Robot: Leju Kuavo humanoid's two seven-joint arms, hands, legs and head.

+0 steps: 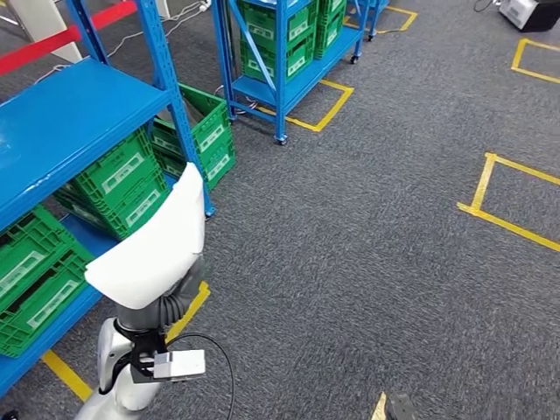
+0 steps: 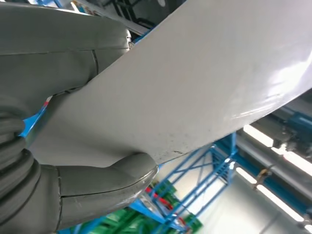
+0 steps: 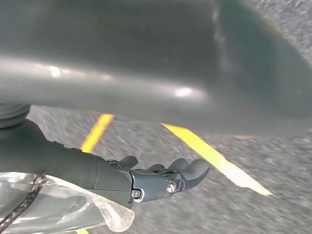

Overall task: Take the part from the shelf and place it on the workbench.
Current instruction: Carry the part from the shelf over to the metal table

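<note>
Head view: your left hand grasps the white, curved, smooth-surfaced part at the near left, holding it above the grey carpeted floor, just right of the blue metal shelf. Green plastic crates sit tilted on the shelf's lower level. A second blue shelf with green crates stands at the far centre, and yellow tape squares mark the floor at the right.

Left wrist view: you see the part clamped between the grey thumb and the hand's other side; blue shelf frames lie beyond.

Right wrist view: your right hand holds nothing, its fingers extended and loosely apart above the carpet and yellow tape.
</note>
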